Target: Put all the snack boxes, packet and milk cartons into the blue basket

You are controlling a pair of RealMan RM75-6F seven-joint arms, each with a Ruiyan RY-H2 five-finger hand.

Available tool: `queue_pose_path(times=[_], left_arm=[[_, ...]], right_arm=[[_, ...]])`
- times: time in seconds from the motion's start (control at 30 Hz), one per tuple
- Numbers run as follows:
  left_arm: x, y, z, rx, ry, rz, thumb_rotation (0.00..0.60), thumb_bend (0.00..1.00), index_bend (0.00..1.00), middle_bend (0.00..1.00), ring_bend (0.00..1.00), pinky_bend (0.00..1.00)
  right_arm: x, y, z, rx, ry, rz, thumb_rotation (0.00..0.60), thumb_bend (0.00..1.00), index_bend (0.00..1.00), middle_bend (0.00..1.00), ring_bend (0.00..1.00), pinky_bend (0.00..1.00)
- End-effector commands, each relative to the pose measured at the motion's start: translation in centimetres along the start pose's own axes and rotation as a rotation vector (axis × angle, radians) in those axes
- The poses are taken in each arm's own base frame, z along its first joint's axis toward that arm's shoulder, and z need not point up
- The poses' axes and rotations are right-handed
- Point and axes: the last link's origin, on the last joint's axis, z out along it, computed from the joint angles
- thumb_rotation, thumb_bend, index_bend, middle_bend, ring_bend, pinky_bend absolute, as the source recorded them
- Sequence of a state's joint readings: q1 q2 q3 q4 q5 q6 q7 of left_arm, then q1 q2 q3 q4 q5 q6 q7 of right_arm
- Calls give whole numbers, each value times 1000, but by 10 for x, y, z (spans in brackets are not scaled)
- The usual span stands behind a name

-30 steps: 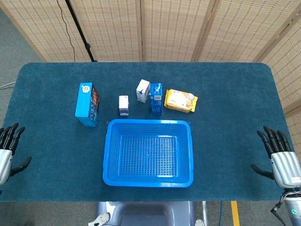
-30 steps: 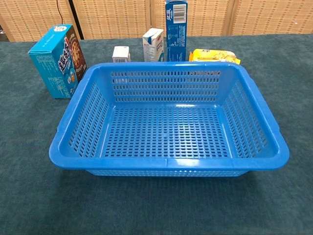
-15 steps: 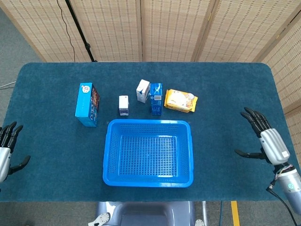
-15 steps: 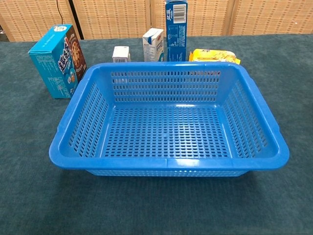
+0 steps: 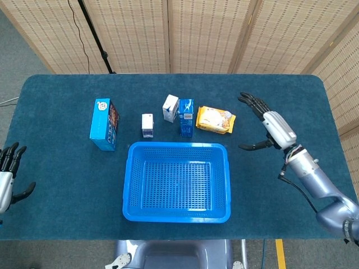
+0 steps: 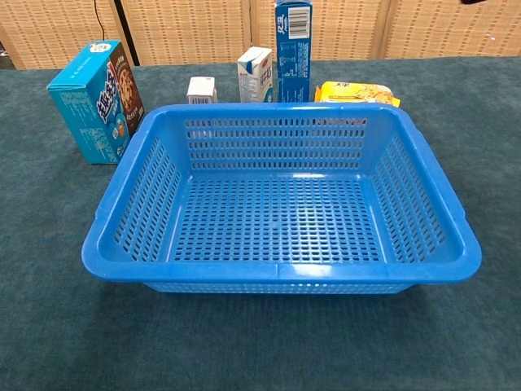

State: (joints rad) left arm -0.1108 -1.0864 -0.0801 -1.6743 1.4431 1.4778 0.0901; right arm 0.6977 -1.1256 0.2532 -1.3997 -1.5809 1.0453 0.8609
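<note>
A dark teal cloth covers the table (image 5: 67,213), with woven cane screens (image 5: 207,33) behind it. Nearest sits one blue basket (image 5: 176,216), holding nothing. Beyond its far rim stand five items in a row: one light-blue snack box (image 5: 104,124), two small white milk cartons (image 5: 147,125) (image 5: 170,107), one tall dark-blue box (image 5: 186,117), and one yellow packet (image 5: 215,119). The left hand (image 5: 7,176) hovers at the table's left edge, fingers spread, holding nothing. The right hand (image 5: 268,126) hangs just right of the packet, fingers apart, gripping nothing.
</note>
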Motion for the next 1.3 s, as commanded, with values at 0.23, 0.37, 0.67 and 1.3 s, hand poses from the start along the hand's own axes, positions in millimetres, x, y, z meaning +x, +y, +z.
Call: queue_pose_path(times=[0.23,0.37,0.67,1.3], left_arm=[[-4,0,10,43,-12,13,600,238,0,0,0,0],[-7,0,14,61,-23,18,600,238,0,0,0,0],[-8,-4,20,91,-25,19,600,238,0,0,0,0],[-6,-18,25,123,-34,3,600,239,0,0,0,0]], right_arm=[[-34,-15,78,-7,-94,93,600,0,0,0,0,0],[-49,-19,103,-19,-127,132,600,0,0,0,0,0],[-75,-23,141,-45,-159,138,600,0,0,0,0,0],[-101,-13,154,-28,-53,129,600,367,522,586,618,618]])
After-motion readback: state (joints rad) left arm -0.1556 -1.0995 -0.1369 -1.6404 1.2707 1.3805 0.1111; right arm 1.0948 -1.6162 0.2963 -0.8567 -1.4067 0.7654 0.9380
